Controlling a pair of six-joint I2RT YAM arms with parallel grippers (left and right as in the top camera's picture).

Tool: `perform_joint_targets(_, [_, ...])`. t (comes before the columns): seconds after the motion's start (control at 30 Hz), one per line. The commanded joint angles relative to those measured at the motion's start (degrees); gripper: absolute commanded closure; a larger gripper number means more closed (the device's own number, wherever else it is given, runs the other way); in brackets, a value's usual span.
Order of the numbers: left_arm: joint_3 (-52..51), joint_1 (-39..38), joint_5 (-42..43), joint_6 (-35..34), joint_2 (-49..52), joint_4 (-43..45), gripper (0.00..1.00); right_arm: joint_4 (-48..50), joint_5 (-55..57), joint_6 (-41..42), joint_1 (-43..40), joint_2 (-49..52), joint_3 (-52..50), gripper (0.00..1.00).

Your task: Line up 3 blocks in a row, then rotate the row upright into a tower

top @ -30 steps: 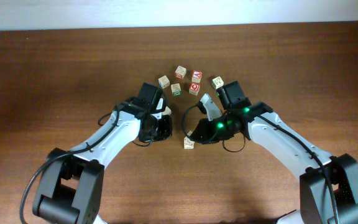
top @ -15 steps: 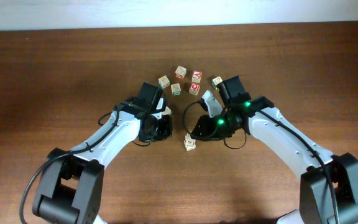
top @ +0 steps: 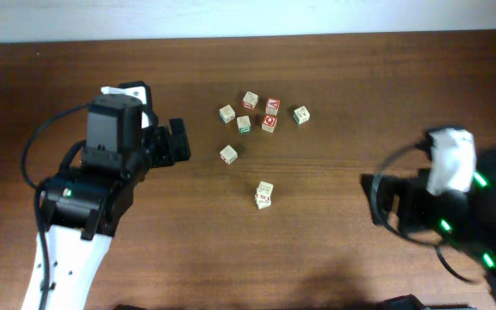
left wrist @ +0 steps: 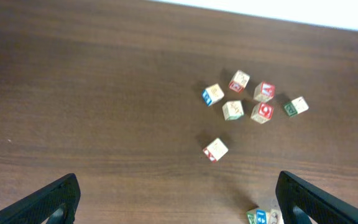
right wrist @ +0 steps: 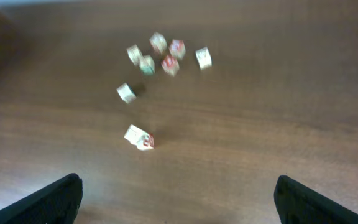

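The left gripper [left wrist: 178, 179] and right gripper [right wrist: 178, 180] hover over the wooden table [top: 360, 77], fingers spread wide, holding nothing. Nearest lie two touching blocks [top: 264, 195]. Beyond them sits a lone pale block [top: 228, 154]. Farther on is a six-block cluster [top: 261, 114], with the blue-sided block [left wrist: 212, 94] at its left and the green-faced block [left wrist: 296, 106] at its right. A pale wall [top: 248, 17] borders the table's far edge.

Your work surface was a dark brown wooden table [top: 360, 77], its grain running lengthwise. A pale, plain strip [top: 231, 17] bordered its far edge; whether wall or floor could not be determined. Your lighting was even, with soft shadows.
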Motion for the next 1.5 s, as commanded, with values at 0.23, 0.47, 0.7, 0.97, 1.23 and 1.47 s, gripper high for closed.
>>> perform_joint_targets(0.23, [0.5, 0.1, -2.2, 0.9, -3.0, -0.5, 0.01, 9.3, 19.5, -1.9, -4.0, -18.6, -8.3, 0.01])
perform_joint_targets(0.47, [0.5, 0.1, -2.2, 0.9, -3.0, -0.5, 0.01, 69.1, 8.7, -8.1, -11.6, -54.9, -80.1, 0.01])
perform_joint_targets(0.7, [0.5, 0.1, -2.2, 0.9, -3.0, -0.5, 0.01, 73.3, 7.4, -7.9, -11.6, -54.8, -90.0, 0.01])
perform_joint_targets(0.97, [0.4, 0.1, -2.7, 0.9, -3.0, -2.8, 0.01, 73.3, 7.4, -7.9, -11.6, -54.8, -90.0, 0.01])
perform_joint_targets(1.23, [-62.1, 7.1, 2.0, 24.5, -54.8, 42.8, 0.01, 73.3, 7.4, -7.9, -11.6, -54.8, -90.0, 0.01])
perform_joint_targets(1.47, [-75.9, 7.1, 1.8, 31.8, -68.9, 46.6, 0.01, 73.3, 7.4, -7.9, -11.6, -54.8, -90.0, 0.02])
